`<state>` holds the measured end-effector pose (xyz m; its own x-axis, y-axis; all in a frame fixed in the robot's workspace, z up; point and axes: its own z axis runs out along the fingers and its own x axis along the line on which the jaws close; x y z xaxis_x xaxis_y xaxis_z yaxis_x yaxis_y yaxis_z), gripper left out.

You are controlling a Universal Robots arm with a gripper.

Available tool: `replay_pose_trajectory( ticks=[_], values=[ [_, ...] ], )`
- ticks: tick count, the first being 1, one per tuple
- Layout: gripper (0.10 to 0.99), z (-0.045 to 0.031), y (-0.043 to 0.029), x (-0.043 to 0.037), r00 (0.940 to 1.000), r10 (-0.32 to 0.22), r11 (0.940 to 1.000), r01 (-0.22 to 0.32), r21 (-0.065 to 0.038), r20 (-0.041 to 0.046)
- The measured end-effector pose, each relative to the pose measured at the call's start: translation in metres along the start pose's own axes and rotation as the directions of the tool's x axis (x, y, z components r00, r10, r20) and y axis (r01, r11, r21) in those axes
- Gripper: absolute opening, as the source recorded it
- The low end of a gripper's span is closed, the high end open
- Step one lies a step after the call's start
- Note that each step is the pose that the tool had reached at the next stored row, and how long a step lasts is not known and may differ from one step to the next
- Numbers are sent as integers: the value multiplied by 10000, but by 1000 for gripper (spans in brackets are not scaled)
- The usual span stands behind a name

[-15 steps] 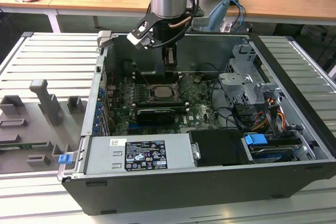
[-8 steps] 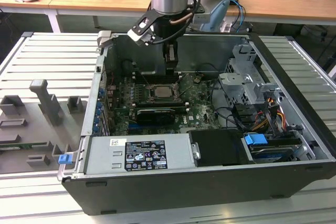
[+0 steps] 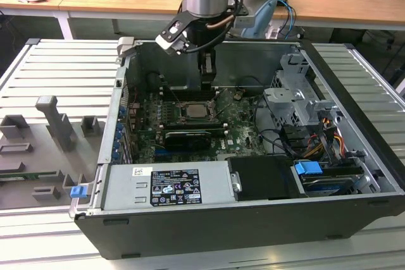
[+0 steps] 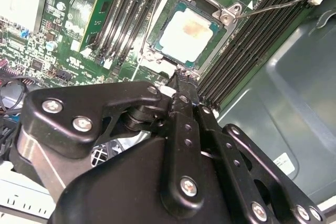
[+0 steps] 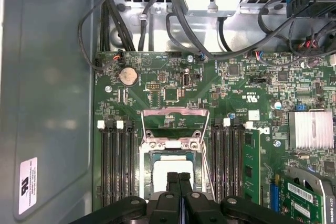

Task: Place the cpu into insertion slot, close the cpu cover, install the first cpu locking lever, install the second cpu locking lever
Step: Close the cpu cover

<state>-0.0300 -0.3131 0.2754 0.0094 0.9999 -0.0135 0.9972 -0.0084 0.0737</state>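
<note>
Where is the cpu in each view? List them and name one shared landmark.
Exterior view: the cpu sits centrally on the motherboard, by the end effector.
Second wrist view: the cpu lies just beyond the end effector.
First wrist view: the cpu is partly hidden behind the end effector.
Shared landmark: the memory slots flanking it.

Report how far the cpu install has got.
Done: the cpu lies in its socket. In hand: nothing; the gripper, shut and empty, hangs over the socket's edge. Left: the cpu cover looks raised in the first wrist view, and a locking lever sticks out unlatched.
</note>
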Motion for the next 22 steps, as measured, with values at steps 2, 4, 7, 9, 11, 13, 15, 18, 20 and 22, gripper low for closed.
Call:
replay_pose_trajectory(
  ticks=[2, 4, 7, 9, 11, 13, 15, 18, 20, 22],
  values=[
    [106, 0, 6, 3, 10000, -1, 10000, 1, 0, -1],
    [106, 1, 20, 4, 10000, -2, 10000, 2, 0, 0],
    [106, 4, 51, 5, 10000, 0, 10000, 0, -1, -1],
    [106, 5, 72, 6, 10000, -1, 10000, 1, -1, -1],
    [106, 7, 94, 7, 10000, 0, 10000, 0, 0, -1],
    [106, 9, 119, 7, 10000, -1, 10000, 1, 0, 0],
    [106, 10, 137, 7, 10000, -1, 10000, 1, 0, -1],
    [106, 12, 158, 8, 10000, -1, 10000, 1, -1, -1],
    [106, 12, 171, 9, 10000, -1, 10000, 1, 0, 0],
    [106, 13, 180, 9, 10000, -1, 10000, 1, 0, 0]
  ],
)
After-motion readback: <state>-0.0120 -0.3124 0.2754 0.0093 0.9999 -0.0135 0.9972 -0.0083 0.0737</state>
